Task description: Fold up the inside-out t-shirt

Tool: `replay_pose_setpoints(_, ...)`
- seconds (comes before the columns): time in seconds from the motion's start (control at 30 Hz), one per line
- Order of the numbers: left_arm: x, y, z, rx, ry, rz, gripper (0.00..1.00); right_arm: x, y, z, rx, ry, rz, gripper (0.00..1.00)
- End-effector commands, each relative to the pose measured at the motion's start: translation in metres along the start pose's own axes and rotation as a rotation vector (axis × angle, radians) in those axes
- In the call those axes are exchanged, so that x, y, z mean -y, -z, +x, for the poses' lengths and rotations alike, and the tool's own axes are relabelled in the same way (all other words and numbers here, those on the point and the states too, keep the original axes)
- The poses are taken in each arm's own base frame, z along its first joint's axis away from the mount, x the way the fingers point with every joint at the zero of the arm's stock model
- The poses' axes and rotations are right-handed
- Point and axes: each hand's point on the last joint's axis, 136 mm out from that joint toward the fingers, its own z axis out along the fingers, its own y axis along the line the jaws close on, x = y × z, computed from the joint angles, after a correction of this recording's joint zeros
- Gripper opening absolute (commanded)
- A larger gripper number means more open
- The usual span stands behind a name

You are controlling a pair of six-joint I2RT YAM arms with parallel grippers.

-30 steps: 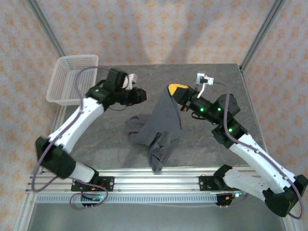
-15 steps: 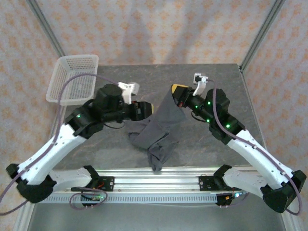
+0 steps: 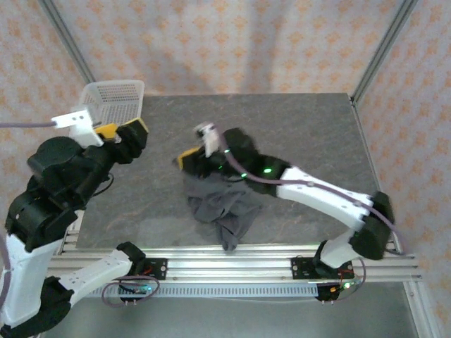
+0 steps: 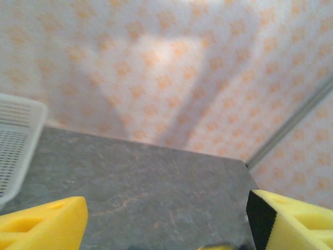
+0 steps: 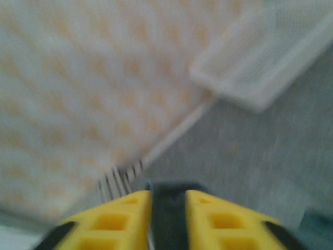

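— Where is the shirt (image 3: 224,205)?
— Bunched at the near middle of the table (image 3: 310,134), its lowest fold reaching the near edge. A second ago it hung as a tall peak; now it sits lower, its top drawn leftward.
— Drawn by what?
— The right gripper (image 3: 186,159). It has swept left across the table, fingers slightly apart and opening.
— And the left gripper (image 3: 125,132)?
— Swung back beside the basket (image 3: 113,95), well apart from the shirt, fingers spread wide.

White basket (image 3: 116,98), seemingly mesh, grey table (image 3: 303,127)
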Motion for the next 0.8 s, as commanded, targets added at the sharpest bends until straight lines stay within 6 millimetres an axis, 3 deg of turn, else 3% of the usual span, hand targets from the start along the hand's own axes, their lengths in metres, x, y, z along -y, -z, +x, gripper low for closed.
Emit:
replay_pose_setpoints(0.0, -0.027, -0.040, 0.054, -0.200, -0.049, -0.174, 0.82, 0.014, 0.052, -0.026, 0.122, 0.020, 0.117, 0.50)
replay_pose_setpoints(0.07, -0.021, -0.063, 0.084, -0.328, -0.018, -0.148, 0.82, 0.076, 0.099, -0.037, 0.282, -0.098, 0.327, 0.63)
replay_pose_setpoints(0.17, -0.004, -0.108, 0.146, -0.576, 0.020, -0.073, 0.82, 0.174, 0.147, -0.013, 0.299, -0.291, 0.615, 0.65)
replay_pose_setpoints(0.2, 0.001, -0.123, 0.171, -0.668, 0.033, -0.054, 0.82, 0.193, 0.161, -0.005, 0.263, -0.310, 0.705, 0.66)
replay_pose_setpoints(0.3, 0.010, -0.163, 0.239, -0.874, 0.085, -0.023, 0.82, 0.235, 0.172, 0.030, 0.093, -0.390, 0.890, 0.66)
replay_pose_setpoints(0.4, 0.012, -0.198, 0.287, -0.987, 0.110, -0.008, 0.83, 0.253, 0.155, 0.065, -0.049, -0.512, 0.885, 0.68)
replay_pose_setpoints(0.5, 0.019, -0.221, 0.318, -1.070, 0.102, 0.013, 0.89, 0.252, 0.134, 0.097, -0.131, -0.619, 0.805, 0.73)
replay_pose_setpoints(0.6, 0.034, -0.236, 0.351, -1.181, 0.081, 0.078, 0.99, 0.255, 0.119, 0.145, -0.255, -0.765, 0.779, 0.76)
replay_pose_setpoints(0.67, 0.032, -0.239, 0.377, -1.257, 0.043, 0.063, 1.00, 0.254, 0.107, 0.176, -0.364, -0.862, 0.748, 0.77)
replay_pose_setpoints(0.73, 0.031, -0.240, 0.396, -1.299, 0.023, 0.049, 0.94, 0.248, 0.091, 0.187, -0.378, -0.939, 0.661, 0.75)
replay_pose_setpoints(0.77, 0.032, -0.240, 0.402, -1.309, 0.035, 0.056, 0.80, 0.244, 0.079, 0.184, -0.344, -0.974, 0.591, 0.72)
